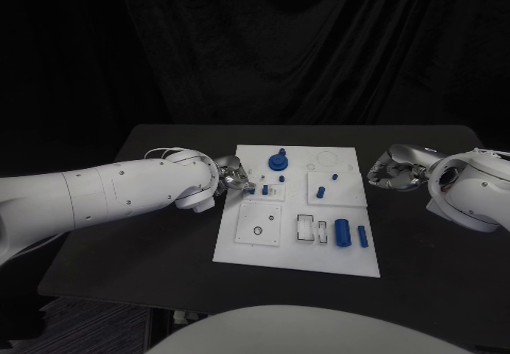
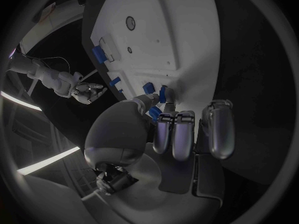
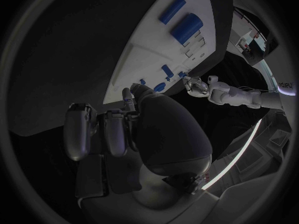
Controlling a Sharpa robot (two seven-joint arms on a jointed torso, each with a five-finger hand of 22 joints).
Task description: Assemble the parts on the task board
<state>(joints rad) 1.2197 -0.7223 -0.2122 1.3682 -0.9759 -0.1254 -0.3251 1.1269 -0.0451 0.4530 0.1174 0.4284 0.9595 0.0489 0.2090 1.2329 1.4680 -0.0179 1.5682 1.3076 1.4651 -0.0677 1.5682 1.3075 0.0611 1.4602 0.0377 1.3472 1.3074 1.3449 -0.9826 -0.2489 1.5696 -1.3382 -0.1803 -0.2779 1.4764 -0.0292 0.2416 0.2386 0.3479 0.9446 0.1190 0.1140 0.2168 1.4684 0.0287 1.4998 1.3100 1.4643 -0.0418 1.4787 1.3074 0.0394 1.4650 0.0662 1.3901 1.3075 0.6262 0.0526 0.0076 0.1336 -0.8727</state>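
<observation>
Reaching in from the left in the head view, the left silver hand (image 1: 233, 179) hovered over the flat white task board (image 1: 239, 243), fingertips beside a small blue plastic part (image 1: 264, 189). The left wrist view showed it pinching another blue piece (image 2: 154, 113). The right silver hand (image 1: 389, 171), in its wrist view, curled closed, empty, off the board's edge.

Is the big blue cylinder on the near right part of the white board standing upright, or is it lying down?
Lying down. In the head view the big blue cylinder shows its long side on the task board, beside a thinner blue part also lying flat.
</observation>
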